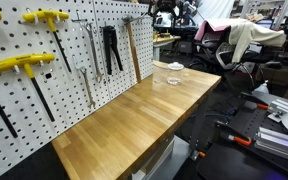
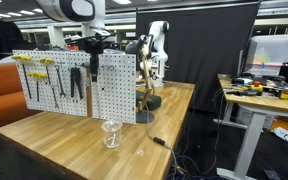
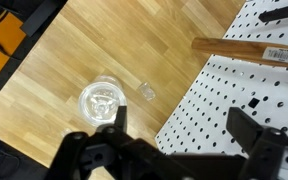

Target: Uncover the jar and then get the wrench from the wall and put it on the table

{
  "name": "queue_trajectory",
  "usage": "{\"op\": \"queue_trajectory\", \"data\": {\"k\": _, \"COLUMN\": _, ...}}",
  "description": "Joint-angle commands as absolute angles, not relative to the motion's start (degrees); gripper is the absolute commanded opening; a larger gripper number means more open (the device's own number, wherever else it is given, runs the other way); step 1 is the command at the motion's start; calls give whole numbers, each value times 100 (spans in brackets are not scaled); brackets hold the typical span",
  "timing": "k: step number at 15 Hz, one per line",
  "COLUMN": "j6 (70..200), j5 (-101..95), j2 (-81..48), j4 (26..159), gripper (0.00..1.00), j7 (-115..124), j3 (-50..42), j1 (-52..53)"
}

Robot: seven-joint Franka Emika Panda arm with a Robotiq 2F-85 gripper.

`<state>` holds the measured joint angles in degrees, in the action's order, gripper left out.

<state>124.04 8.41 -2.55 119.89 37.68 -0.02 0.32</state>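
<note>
At the pegboard end of the table [image 1: 124, 125]: the arm hangs high, camera looking straight down. The gripper [image 3: 176, 114] is spread wide and empty, with nothing between its fingers.

- The jar [image 3: 102, 100] stands upright on bare wood, in front of the wall [image 1: 69, 92] and apart from it. In the wrist view it lies below and to one side of the gripper, not centred between the fingers.
- The glass is clear, and I cannot tell whether the lid sits on it.
- A small clear piece [image 3: 147, 92] lies on the wood near the jar, toward the board. I can't identify it.
- The wrench [image 1: 96, 55] hangs on the wall among slim silver tools, between the yellow T-tools [image 1: 19, 65] and the black pliers [image 1: 111, 48]. It is too small here to separate cleanly from its longer neighbour.
- A wooden-handled hammer [image 3: 239, 48] hangs further along the board.

Step in hand, as I judge it: the opening one, the approach to uncover the jar. Nothing is gripped, the wrench is on its hook, and the jar is in the wrist camera's view.

What the next move calls for:
- Shift sideways until the jar sits between the fingers.
- Descend and close on the lid's rim only, so the jar stays put.
- Use a light hold, since the glass is likely slick and the jar could slide or tip.
- Set the lid aside on the table.
- Afterwards rise to the board and lift the wrench up off its hook, not straight out.
</note>
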Motion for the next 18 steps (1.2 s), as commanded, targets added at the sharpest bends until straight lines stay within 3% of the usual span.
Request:
{"op": "queue_trajectory", "data": {"k": 1, "j6": 12421, "j5": 790, "j2": -189, "j4": 12119, "gripper": 100, "j7": 3721, "j3": -61, "j1": -1}}
{"op": "queue_trajectory", "data": {"k": 12, "j6": 11784, "j5": 232, "j2": 850, "j4": 12987, "gripper": 100, "j7": 2745, "j3": 37, "j1": -42}}
{"op": "queue_trajectory", "data": {"k": 18, "j6": 12481, "j5": 292, "j2": 4, "j4": 12725, "gripper": 100, "j7": 2986, "j3": -97, "j1": -197}}
